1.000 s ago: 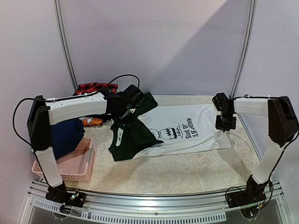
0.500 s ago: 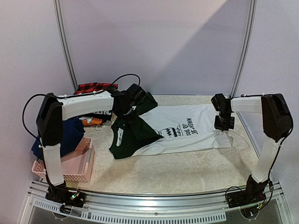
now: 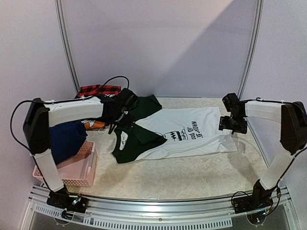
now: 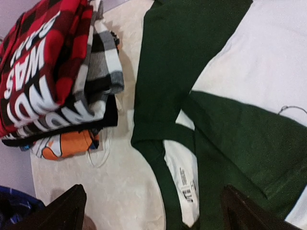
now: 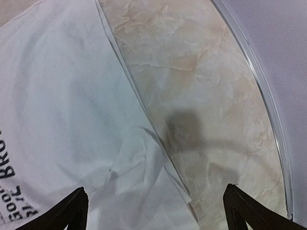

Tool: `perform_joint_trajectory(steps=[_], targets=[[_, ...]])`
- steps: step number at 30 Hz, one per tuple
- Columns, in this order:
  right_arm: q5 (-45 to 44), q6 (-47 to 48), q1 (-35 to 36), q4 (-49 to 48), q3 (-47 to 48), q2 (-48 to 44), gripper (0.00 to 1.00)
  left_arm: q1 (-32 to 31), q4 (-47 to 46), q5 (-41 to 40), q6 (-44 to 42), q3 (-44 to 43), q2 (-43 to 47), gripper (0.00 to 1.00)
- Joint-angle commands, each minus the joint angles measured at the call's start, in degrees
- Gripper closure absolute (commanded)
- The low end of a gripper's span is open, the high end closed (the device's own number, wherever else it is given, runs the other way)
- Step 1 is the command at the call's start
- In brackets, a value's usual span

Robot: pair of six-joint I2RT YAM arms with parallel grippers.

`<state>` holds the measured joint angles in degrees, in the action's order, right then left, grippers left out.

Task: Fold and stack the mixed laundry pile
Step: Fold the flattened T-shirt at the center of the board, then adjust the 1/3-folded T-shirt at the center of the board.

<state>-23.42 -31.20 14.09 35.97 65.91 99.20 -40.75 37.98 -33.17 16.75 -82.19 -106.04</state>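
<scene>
Currently, a white T-shirt (image 3: pixel 201 141) with black print and dark green sleeves lies spread flat across the middle of the marbled bench (image 3: pixel 192 177). The left tool (image 3: pixel 121 120) hovers above its green collar end, fingers spread wide, gripping nothing. The right tool (image 3: pixel 233 127) hovers above the shirt's hem on the right, likewise wide open and empty. At the back left, a folded red-and-black plaid shirt (image 3: pixel 98 89) tops a small stack. A navy garment (image 3: pixel 67 139) rests in the pink lattice basket (image 3: pixel 76 175).
</scene>
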Motion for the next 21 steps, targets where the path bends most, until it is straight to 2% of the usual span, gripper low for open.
perform_joint_trajectory(steps=[1, 8, 17, 21], targets=[[6.0, -1.7, -0.3, -3.8, -8.8, -10.5, 0.01, -0.3, -5.0, 6.2, 7.5, 12.8, 9.4, 0.02], [15.5, -3.7, -0.4, -10.6, -22.8, -22.1, 0.08, -2.2, -14.7, 19.1, 10.9, 32.1, 20.0, 0.19], [15.3, -4.6, -0.4, -11.9, -29.8, -26.4, 0.11, -2.5, -22.8, 29.0, 11.7, 38.1, 17.9, 0.44], [14.8, -4.6, -0.4, -12.1, -30.5, -26.4, 0.12, -2.5, -24.6, 31.4, 12.2, 38.9, 16.5, 0.5]])
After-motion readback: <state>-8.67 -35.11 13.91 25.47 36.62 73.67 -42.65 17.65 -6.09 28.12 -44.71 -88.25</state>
